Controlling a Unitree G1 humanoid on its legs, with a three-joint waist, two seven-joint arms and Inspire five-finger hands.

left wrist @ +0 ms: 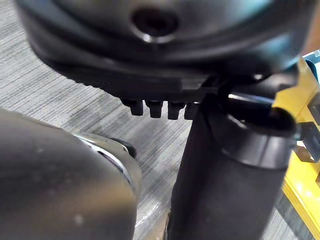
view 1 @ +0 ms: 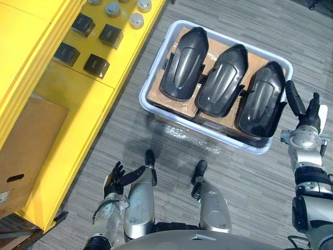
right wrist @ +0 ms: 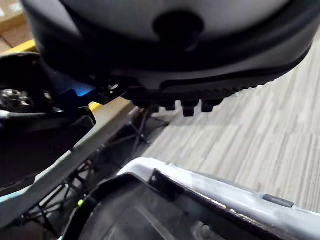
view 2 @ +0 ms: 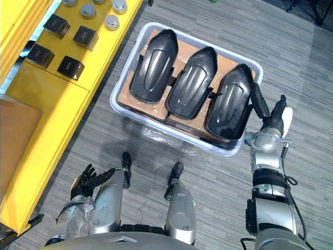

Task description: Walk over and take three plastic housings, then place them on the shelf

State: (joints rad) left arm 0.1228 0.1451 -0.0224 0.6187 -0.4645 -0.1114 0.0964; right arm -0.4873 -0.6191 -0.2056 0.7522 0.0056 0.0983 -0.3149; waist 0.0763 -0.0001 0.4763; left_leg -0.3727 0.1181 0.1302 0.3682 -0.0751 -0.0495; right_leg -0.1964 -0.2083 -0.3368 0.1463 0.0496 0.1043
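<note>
Left eye view: looks like the pickup step, nothing grabbed yet. All three plastic housings (view 1: 222, 79) lie side by side in the bin (view 1: 218, 136) at 1 o'clock, with the yellow shelf (view 1: 67, 99) off at 9.

Right eye view: right hand (view 2: 268, 122) hangs just beside the bin's 3 o'clock corner, fingers straight, empty. Left hand (view 2: 86, 182) is low at 7, fingers loose, empty too.

Right wrist view: the nearest housing (right wrist: 125, 215) sits just inside the rim. My guess is it next has to reach over and curl round it.
</note>
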